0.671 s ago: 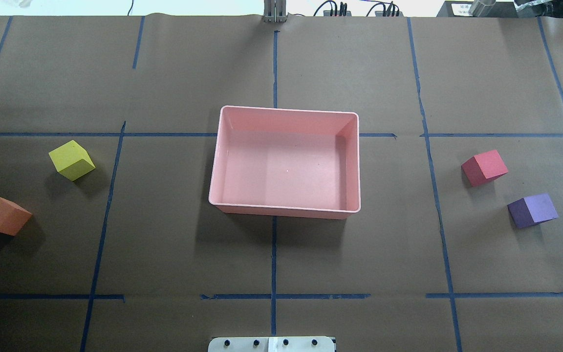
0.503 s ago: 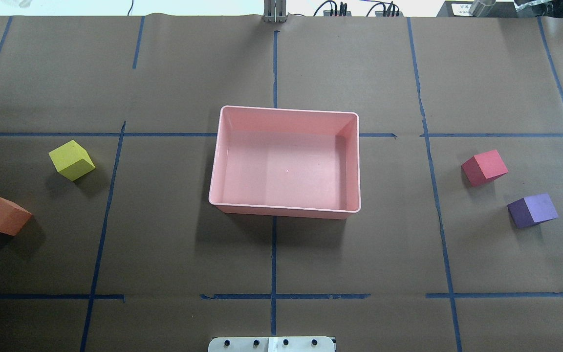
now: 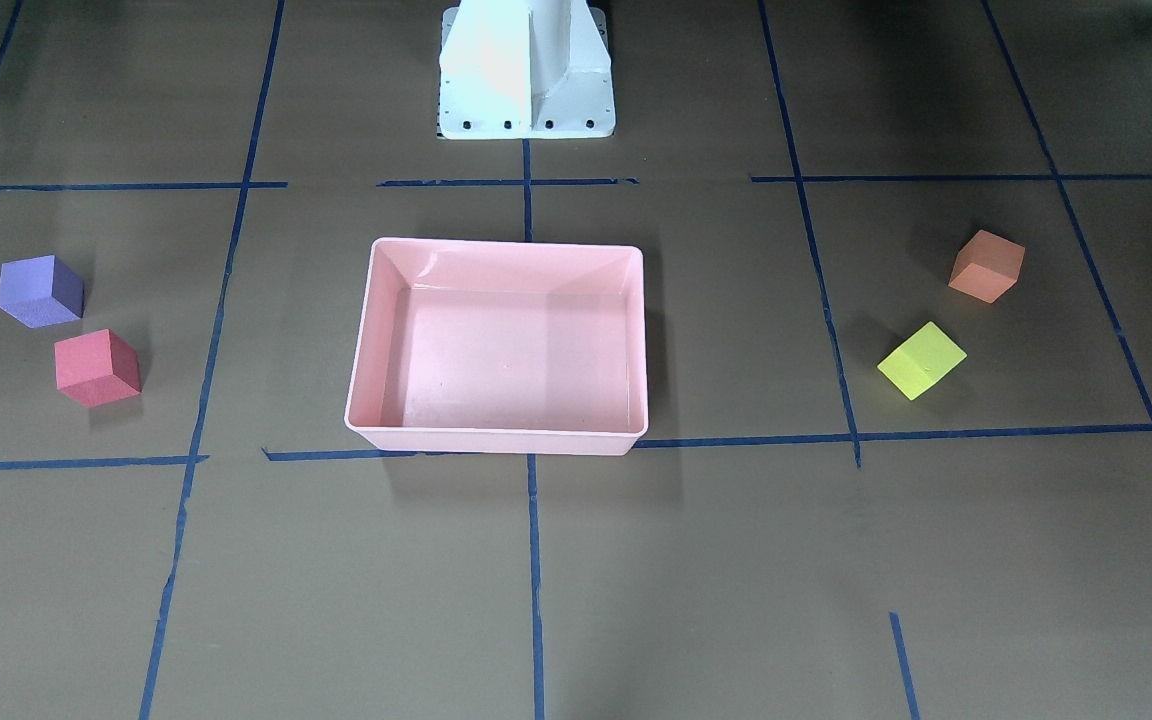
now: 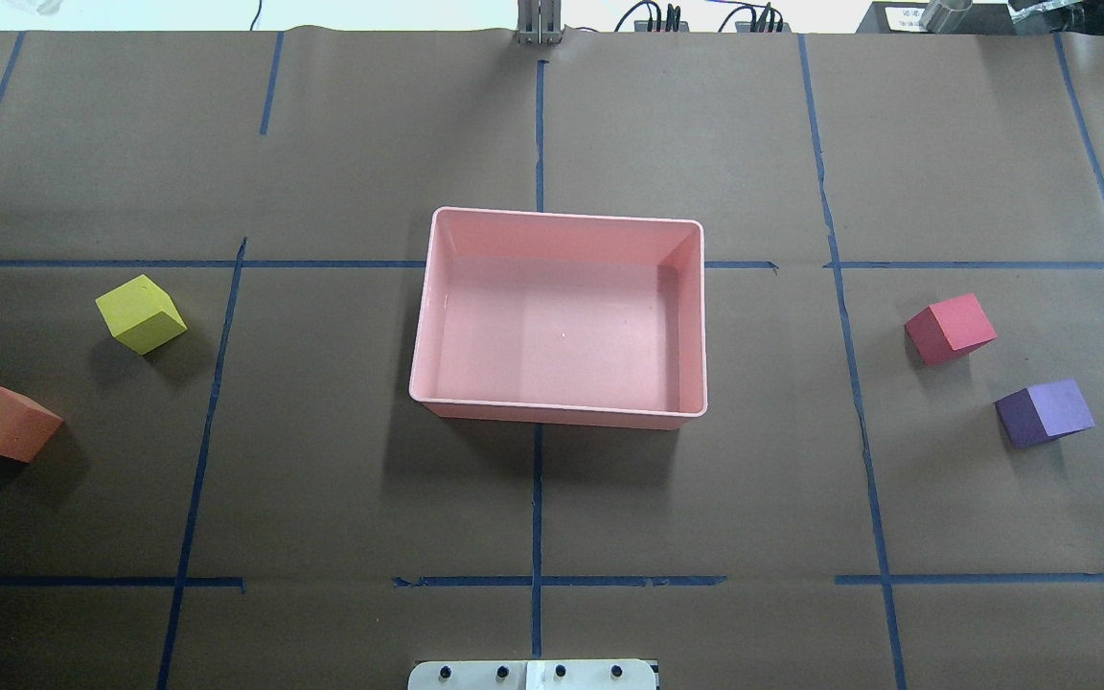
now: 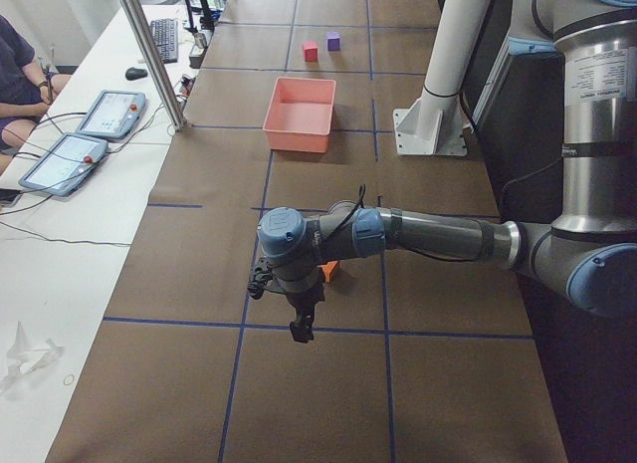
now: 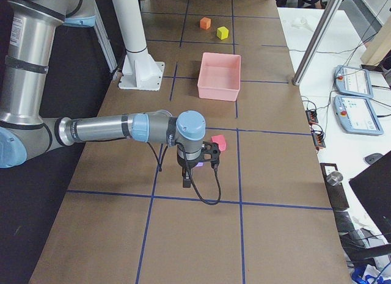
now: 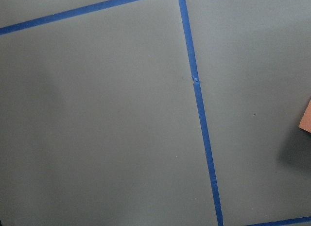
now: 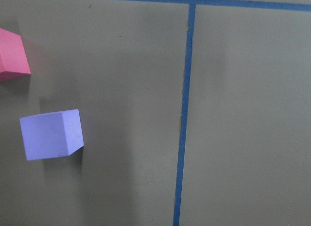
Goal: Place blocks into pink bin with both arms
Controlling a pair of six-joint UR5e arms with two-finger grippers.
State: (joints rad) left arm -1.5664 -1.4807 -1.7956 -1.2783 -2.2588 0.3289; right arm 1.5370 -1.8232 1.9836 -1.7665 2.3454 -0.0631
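The pink bin (image 4: 562, 216) (image 3: 506, 244) stands empty at the table's middle. The yellow block (image 4: 140, 313) (image 3: 921, 360) and orange block (image 4: 8, 422) (image 3: 986, 266) lie on my left side. The red block (image 4: 950, 328) (image 3: 96, 367) and purple block (image 4: 1044, 411) (image 3: 39, 290) lie on my right side. My left gripper (image 5: 301, 329) hangs above the table beside the orange block (image 5: 329, 271). My right gripper (image 6: 185, 180) hangs beside the red block (image 6: 219, 143). I cannot tell if either gripper is open or shut. The right wrist view shows the purple block (image 8: 51, 134) and red block (image 8: 10, 56), no fingers.
The white pedestal base (image 3: 526, 70) stands behind the bin. Blue tape lines (image 4: 538, 498) cross the brown paper. A metal post (image 5: 149, 55), tablets (image 5: 105, 115) and a seated person (image 5: 15, 65) are at the operators' side.
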